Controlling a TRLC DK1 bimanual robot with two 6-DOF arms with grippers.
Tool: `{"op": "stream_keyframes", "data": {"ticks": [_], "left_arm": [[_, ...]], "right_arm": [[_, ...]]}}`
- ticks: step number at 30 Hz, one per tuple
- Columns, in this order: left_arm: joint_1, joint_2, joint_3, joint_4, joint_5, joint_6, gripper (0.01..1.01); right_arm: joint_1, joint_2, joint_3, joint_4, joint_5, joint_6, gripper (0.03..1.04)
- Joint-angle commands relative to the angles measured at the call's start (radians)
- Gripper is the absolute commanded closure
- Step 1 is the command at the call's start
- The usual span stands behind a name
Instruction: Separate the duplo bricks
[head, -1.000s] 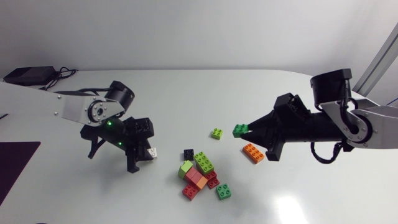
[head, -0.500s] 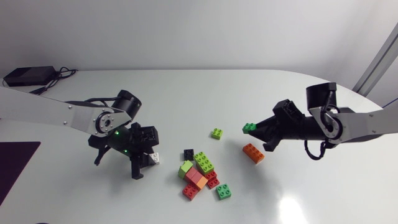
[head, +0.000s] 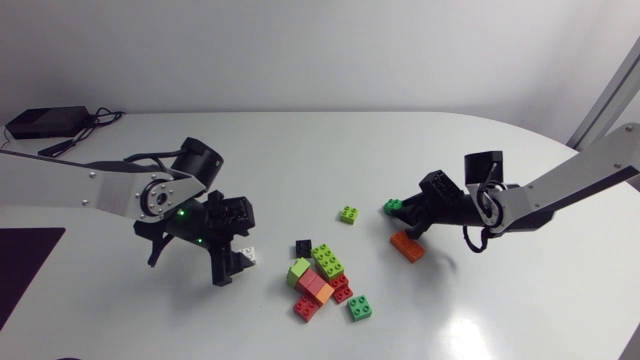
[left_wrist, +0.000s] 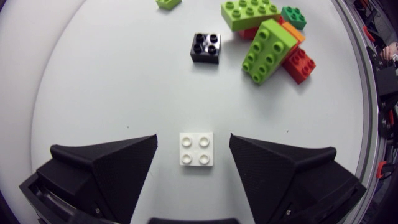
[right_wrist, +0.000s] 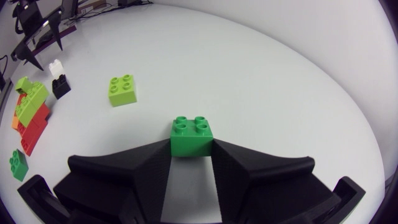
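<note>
Clock: read on the head view, twelve toward the far edge of the table (head: 300, 150).
Left arm (head: 110, 190): enters from nine o'clock. The left gripper (head: 238, 262) sits low over the table, at about nine o'clock of the brick pile.
Left fingers: spread wide. The white brick (left_wrist: 196, 148) lies studs-up on the table between them with a gap on either side, so neither finger touches it.
Right arm (head: 560, 185): enters from three o'clock. The right gripper (right_wrist: 191, 149) is low, at about two o'clock of the pile.
Right fingers: drawn in on the green brick (right_wrist: 192, 135), pressing it from both sides, studs up. Whether it rests on the table cannot be told.
Orange brick (head: 407, 245): flat on the table, just beside the green brick at its five o'clock.
Lime square brick (head: 348, 214): alone at nine o'clock of the green brick, near it but apart.
Black brick (head: 303, 247): just beside the pile at its eleven o'clock. In the left wrist view it lies ahead of the gripper, apart from the white brick.
Pile (head: 318, 280): lime, red and orange bricks bunched together, with two long lime ones on top.
Dark green brick (head: 360, 308): just beside the pile at its five o'clock.
Black box (head: 45, 122): at the table's ten o'clock corner, well apart from the bricks.
</note>
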Motion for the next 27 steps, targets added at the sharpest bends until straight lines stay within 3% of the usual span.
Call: {"op": "stream_keyframes", "data": {"ticks": [1, 7, 10, 13, 14, 21, 27], "left_arm": [[-0.024, -0.047, -0.001, 0.004, 0.022, -0.039, 0.139], [-0.066, -0.041, 0.023, 0.039, 0.034, -0.074, 0.115], [-0.078, -0.02, 0.035, 0.05, 0.034, -0.081, 0.115], [-0.086, 0.003, 0.04, 0.075, 0.034, -0.089, 0.115], [-0.087, 0.008, 0.04, 0.087, 0.036, -0.094, 0.115], [-0.098, 0.032, 0.048, 0.096, 0.079, -0.095, 0.115], [-0.098, 0.025, 0.02, 0.095, 0.148, -0.089, 0.115]], "right_arm": [[-0.006, 0.053, 0.008, 0.034, 0.022, 0.016, 0.77], [-0.017, 0.093, -0.006, 0.071, 0.022, 0.016, 0.73], [-0.032, 0.096, -0.015, 0.072, 0.019, 0.012, 0.52], [-0.044, 0.096, -0.02, 0.065, 0.016, 0.011, 0.19], [-0.047, 0.094, -0.021, 0.063, 0.016, 0.011, 0.13], [-0.049, 0.004, -0.052, 0.031, 0.013, 0.014, 0.09], [-0.038, -0.254, -0.078, -0.152, -0.004, 0.011, 0.09]]}}
